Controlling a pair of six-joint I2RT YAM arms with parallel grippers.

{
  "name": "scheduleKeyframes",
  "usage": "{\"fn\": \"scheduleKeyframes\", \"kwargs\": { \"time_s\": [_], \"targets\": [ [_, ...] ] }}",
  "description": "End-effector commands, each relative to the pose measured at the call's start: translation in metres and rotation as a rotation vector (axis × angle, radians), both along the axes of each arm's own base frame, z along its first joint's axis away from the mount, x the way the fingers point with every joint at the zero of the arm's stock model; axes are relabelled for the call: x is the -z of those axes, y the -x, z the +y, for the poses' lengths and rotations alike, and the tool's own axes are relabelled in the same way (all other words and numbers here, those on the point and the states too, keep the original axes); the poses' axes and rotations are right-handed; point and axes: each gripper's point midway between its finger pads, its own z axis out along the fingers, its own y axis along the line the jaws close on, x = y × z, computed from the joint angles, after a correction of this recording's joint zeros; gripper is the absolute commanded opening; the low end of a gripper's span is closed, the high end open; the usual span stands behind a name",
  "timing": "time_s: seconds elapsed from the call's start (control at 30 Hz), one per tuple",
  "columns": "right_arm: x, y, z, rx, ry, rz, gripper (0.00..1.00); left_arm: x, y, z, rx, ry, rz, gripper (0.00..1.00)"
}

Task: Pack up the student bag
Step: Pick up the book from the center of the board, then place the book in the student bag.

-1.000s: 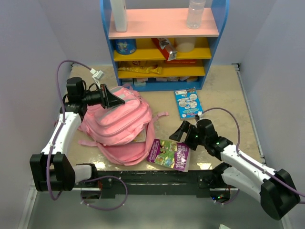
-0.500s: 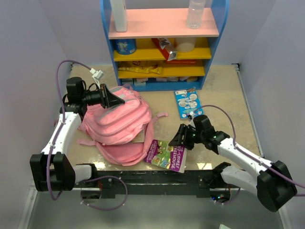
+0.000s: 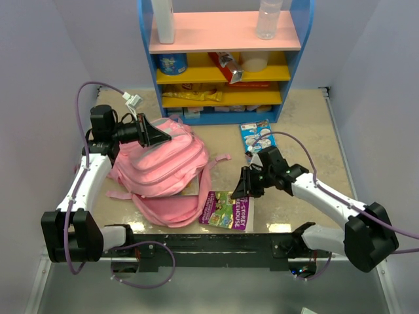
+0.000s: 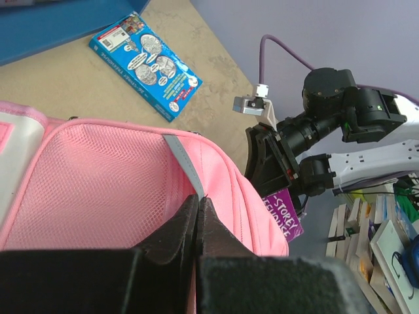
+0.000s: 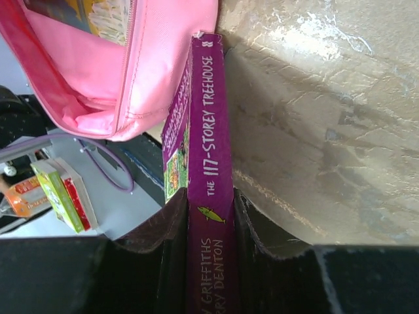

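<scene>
The pink student bag (image 3: pixel 163 167) lies open on the left of the table, mouth toward the near edge. My left gripper (image 3: pixel 167 136) is shut on its top rim beside the grey zip strip (image 4: pixel 186 163), holding it up. A purple book (image 3: pixel 226 209) lies by the bag's mouth at the table's near edge. My right gripper (image 3: pixel 242 193) is shut on the purple book's (image 5: pixel 208 157) spine, a finger (image 5: pixel 163 242) pressed against each cover. Another book (image 5: pixel 85 16) shows inside the bag (image 5: pixel 131 59).
A blue book (image 3: pixel 257 139) lies flat right of the bag, behind my right arm. A blue shelf unit (image 3: pixel 222 59) with bottles, tins and packets stands at the back. Purple cables loop over both arms.
My right gripper has moved left onto the purple book and closed from wide open onto its spine. The book has shifted slightly. The left gripper and the bag have not moved.
</scene>
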Motion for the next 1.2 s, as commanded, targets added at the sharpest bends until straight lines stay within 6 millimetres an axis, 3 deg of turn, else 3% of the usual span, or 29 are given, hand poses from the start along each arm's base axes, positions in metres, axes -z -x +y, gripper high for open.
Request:
{"fn": "scheduleKeyframes", "kwargs": {
  "time_s": [0.0,0.2,0.37,0.6,0.67,0.7,0.77,0.8,0.83,0.9,1.03,1.1,1.17],
  "targets": [
    [-0.027,0.002,0.012,-0.098,-0.068,-0.038,0.00,-0.047,-0.002,-0.002,0.029,0.020,-0.196,0.00],
    [-0.081,-0.004,0.033,-0.126,-0.230,-0.094,0.00,-0.048,-0.003,-0.001,0.029,0.010,-0.206,0.00],
    [-0.151,-0.011,0.055,-0.105,-0.494,-0.141,0.00,-0.050,-0.002,0.000,0.020,0.007,-0.215,0.00],
    [-0.197,-0.013,0.063,-0.109,-0.658,-0.136,0.00,-0.052,-0.002,-0.001,0.020,0.001,-0.223,0.00],
    [-0.194,-0.019,0.065,-0.092,-0.653,-0.137,0.00,-0.053,-0.001,-0.001,0.020,0.001,-0.227,0.00],
    [-0.180,-0.024,0.067,-0.073,-0.632,-0.106,0.00,-0.055,-0.001,0.000,0.018,0.003,-0.232,0.00],
    [-0.173,-0.031,0.071,-0.054,-0.666,-0.103,0.00,-0.058,0.000,-0.001,0.020,0.006,-0.242,0.00],
    [-0.151,-0.034,0.073,-0.012,-0.660,-0.027,0.00,-0.061,0.000,-0.001,0.023,0.009,-0.243,0.00],
    [-0.152,-0.040,0.076,-0.014,-0.691,-0.067,0.00,-0.062,0.001,-0.001,0.027,0.011,-0.243,0.00],
    [-0.137,-0.047,0.081,0.018,-0.684,-0.057,0.00,-0.067,0.002,-0.002,0.031,0.013,-0.246,0.00],
    [-0.116,-0.079,0.094,0.111,-0.649,-0.097,0.00,-0.074,0.004,-0.002,0.039,0.014,-0.251,0.00],
    [-0.119,-0.089,0.107,0.135,-0.647,-0.130,0.00,-0.076,0.005,-0.002,0.042,0.015,-0.254,0.00],
    [-0.105,-0.100,0.128,0.159,-0.584,-0.169,0.00,-0.077,0.006,-0.003,0.043,0.016,-0.256,0.00]
  ]
}}
